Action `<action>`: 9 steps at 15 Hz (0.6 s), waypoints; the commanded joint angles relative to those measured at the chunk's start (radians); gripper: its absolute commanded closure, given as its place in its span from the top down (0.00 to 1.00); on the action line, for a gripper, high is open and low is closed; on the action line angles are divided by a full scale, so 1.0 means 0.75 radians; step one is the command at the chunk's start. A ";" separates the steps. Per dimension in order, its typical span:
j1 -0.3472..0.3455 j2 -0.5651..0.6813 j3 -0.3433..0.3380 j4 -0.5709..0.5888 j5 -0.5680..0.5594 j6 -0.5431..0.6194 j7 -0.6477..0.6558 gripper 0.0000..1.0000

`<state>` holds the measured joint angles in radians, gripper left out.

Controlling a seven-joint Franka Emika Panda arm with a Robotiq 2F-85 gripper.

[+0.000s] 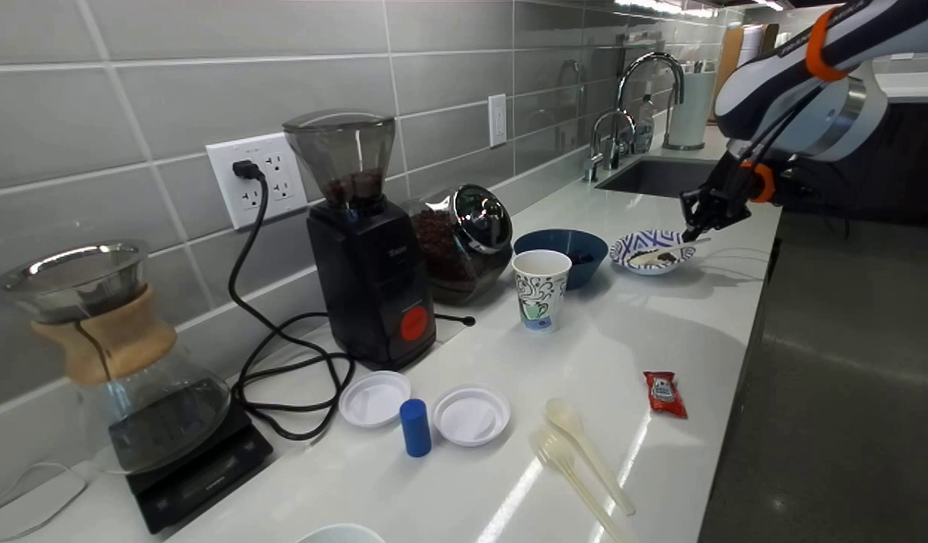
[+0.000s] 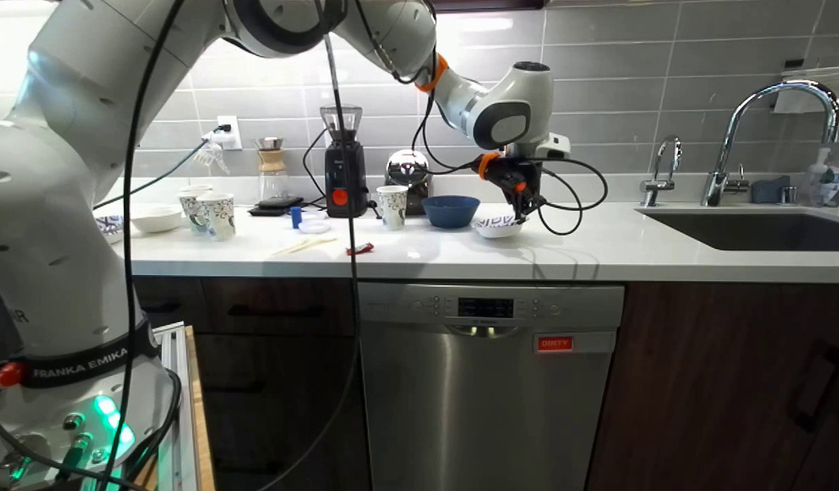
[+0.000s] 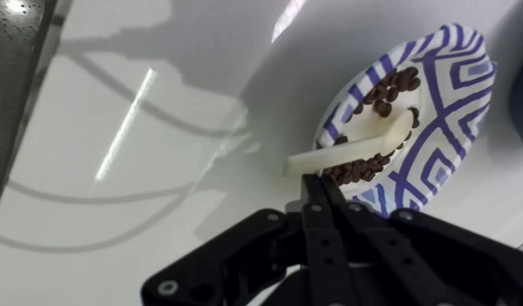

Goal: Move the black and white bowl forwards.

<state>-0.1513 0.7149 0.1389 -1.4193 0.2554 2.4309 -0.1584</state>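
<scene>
The patterned bowl (image 1: 644, 240) is small, shallow and white with dark blue-violet lines. It shows in an exterior view (image 2: 499, 228) and fills the right of the wrist view (image 3: 442, 110). It holds dark brown beans (image 3: 397, 80) and a pale plastic spoon (image 3: 350, 155), whose handle sticks out over the rim. My gripper (image 3: 318, 177) is shut on the bowl's rim beside the spoon handle, and the bowl looks squeezed to an oval. The gripper also shows in both exterior views (image 1: 691, 235) (image 2: 520, 217). I cannot tell whether the bowl's base touches the counter.
A deep dark blue bowl (image 1: 560, 240) stands close beside the patterned bowl. A patterned paper cup (image 1: 540, 290), a glass jar (image 1: 464, 249) and a coffee grinder (image 1: 369, 279) stand further along. A red packet (image 1: 665, 394) lies near the counter's front edge. The sink (image 2: 767, 228) lies beyond.
</scene>
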 commanded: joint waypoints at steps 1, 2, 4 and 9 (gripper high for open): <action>-0.169 -0.173 0.142 -0.264 0.167 -0.030 -0.328 0.01; -0.199 -0.194 0.161 -0.292 0.202 -0.062 -0.397 0.01; -0.250 -0.229 0.193 -0.338 0.264 -0.143 -0.549 0.01; -0.242 -0.308 0.122 -0.409 0.283 -0.340 -0.738 0.01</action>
<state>-0.3369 0.5469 0.2571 -1.6604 0.4387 2.2324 -0.6360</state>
